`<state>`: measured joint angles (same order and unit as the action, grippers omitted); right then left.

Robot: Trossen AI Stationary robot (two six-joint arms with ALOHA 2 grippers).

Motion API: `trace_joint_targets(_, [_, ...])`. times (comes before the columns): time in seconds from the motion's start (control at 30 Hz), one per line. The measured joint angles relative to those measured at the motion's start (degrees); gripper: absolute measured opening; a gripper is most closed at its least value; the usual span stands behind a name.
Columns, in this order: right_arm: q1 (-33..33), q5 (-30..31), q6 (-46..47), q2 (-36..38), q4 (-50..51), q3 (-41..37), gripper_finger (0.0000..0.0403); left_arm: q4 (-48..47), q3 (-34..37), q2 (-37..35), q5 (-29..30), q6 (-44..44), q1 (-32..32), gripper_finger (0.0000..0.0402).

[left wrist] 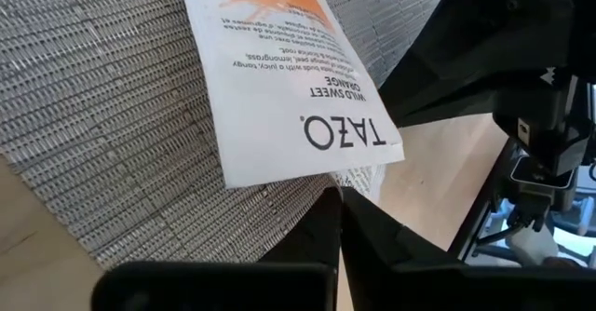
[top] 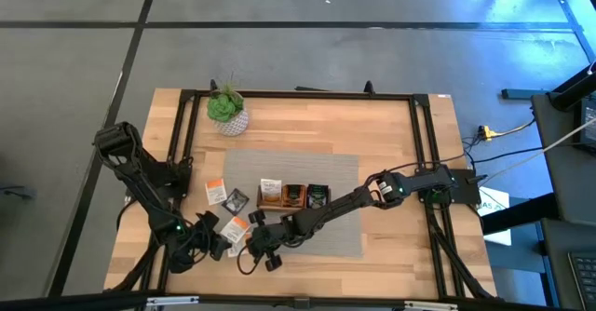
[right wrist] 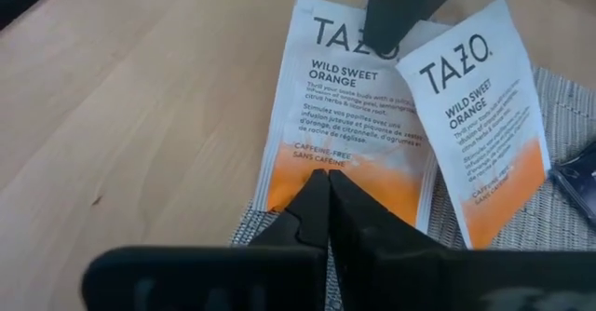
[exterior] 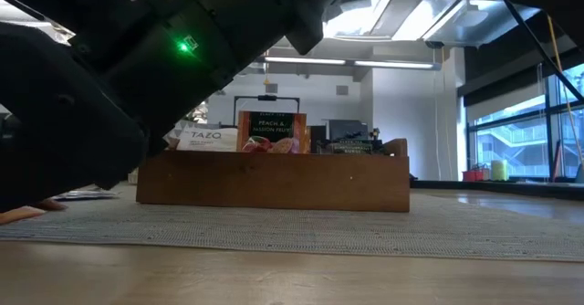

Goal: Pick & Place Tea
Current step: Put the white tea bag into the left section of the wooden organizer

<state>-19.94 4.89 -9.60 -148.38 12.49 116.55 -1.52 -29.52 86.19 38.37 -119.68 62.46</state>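
The long brown wooden tray (top: 293, 196) is already holding several sachets. The left gripper (left wrist: 340, 195) is pinching a white-and-orange tea sachet (left wrist: 289, 78) over the grey woven mat (left wrist: 102, 153); the right gripper (right wrist: 328, 192), fingers closed empty, is hanging over one more sachet (right wrist: 358, 115). Others are lying loose on the desk (top: 391, 246).

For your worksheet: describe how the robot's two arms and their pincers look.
Both arms are dark, jointed, with black cables. The left arm carries a small green light, the right arm a light too. Each pincer has two black fingers tapering to points.
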Motion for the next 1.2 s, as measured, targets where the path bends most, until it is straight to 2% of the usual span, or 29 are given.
trace_joint_targets(0.17, [-0.45, 0.02, -2.94, 2.12, 3.29, -0.35, 0.0023, 1.01, 0.0, 0.0, -1.26, 0.13, -0.04, 0.0003])
trace_joint_targets(0.43, [-0.92, 0.07, -3.59, 9.42, 12.34, -0.24, 0.0102, 2.23, -2.08, 0.0, -1.4, 6.48, 0.11, 0.0002])
trace_joint_targets(0.67, [-2.05, 1.05, 0.11, 15.78, 22.21, -1.45, 0.0128, 2.19, -7.07, 0.0, 4.35, 17.96, 0.13, 0.0002])
trace_joint_targets(0.83, [-4.52, 8.22, 2.63, 22.57, 18.53, -12.03, 0.0128, 2.16, -10.66, 0.0, 8.28, 26.81, 0.13, 0.0002])
trace_joint_targets(0.97, [-6.5, 12.37, 5.16, 31.63, 10.87, -23.41, 0.0129, 1.79, -13.16, 0.0, 10.29, 34.96, -0.41, 0.0002])
trace_joint_targets(1.13, [-9.32, 16.9, 11.82, 42.88, 5.61, -38.24, 0.0129, 1.28, -16.8, -0.02, 9.7, 47.08, -4.84, 0.0002])
trace_joint_targets(1.2, [-10.2, 20.73, 12.73, 47.4, 3.14, -42.49, 0.0129, 1.24, -18.49, -0.19, 6.72, 54.12, -8.05, 0.0002])
